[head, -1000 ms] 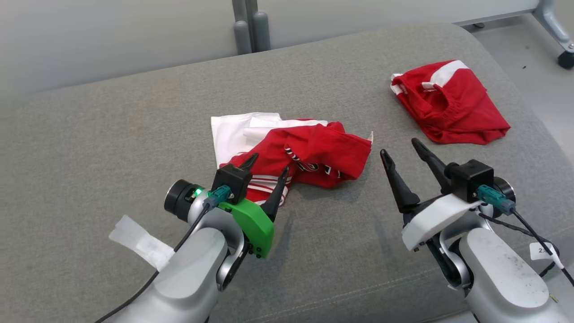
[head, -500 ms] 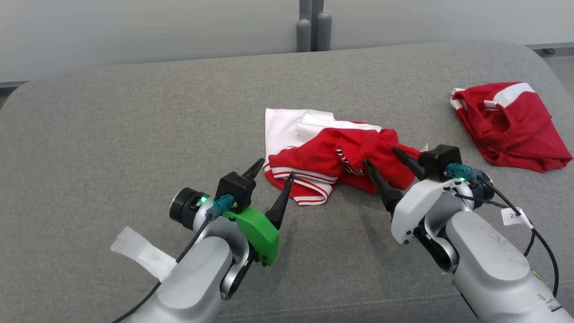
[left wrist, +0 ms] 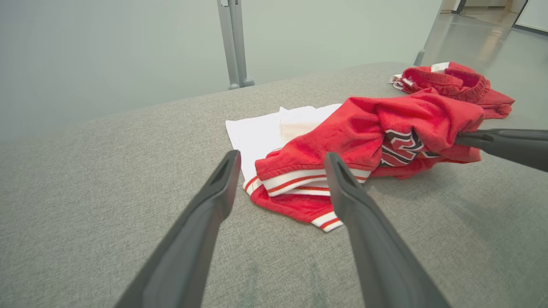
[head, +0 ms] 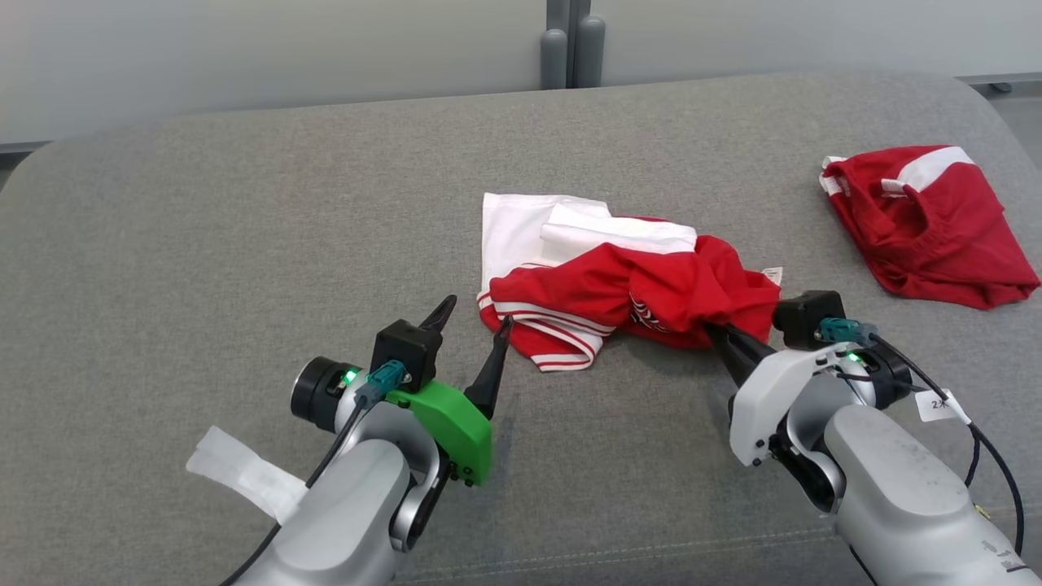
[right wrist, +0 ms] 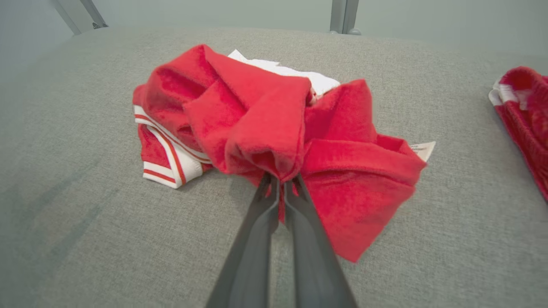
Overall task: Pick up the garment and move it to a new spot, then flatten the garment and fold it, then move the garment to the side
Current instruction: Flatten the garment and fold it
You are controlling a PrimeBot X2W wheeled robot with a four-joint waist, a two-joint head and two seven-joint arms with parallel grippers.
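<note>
The garment (head: pixel 627 285) is a crumpled red and white shirt with striped cuffs, lying mid-way across the grey padded table (head: pixel 244 228). My right gripper (head: pixel 720 334) is shut on a red fold at the garment's near right side; in the right wrist view its fingers (right wrist: pixel 278 188) pinch the cloth (right wrist: pixel 265 124), which is bunched and lifted. My left gripper (head: pixel 472 321) stands open just left of the striped cuff (head: pixel 553 346), touching nothing. In the left wrist view the garment (left wrist: pixel 364 137) lies beyond my open left gripper (left wrist: pixel 282 169), and the right gripper's dark fingers (left wrist: pixel 501 141) hold its right end.
A second red garment with white bands (head: pixel 920 224) lies crumpled at the table's right edge, also in the left wrist view (left wrist: pixel 449 81). A grey post (head: pixel 570 41) rises behind the table. White tape hangs from my left forearm (head: pixel 244 476).
The right gripper closed on the garment's red fold, bunching the cloth. The left gripper stayed open, shifting a little. The camera turned earlier on.
</note>
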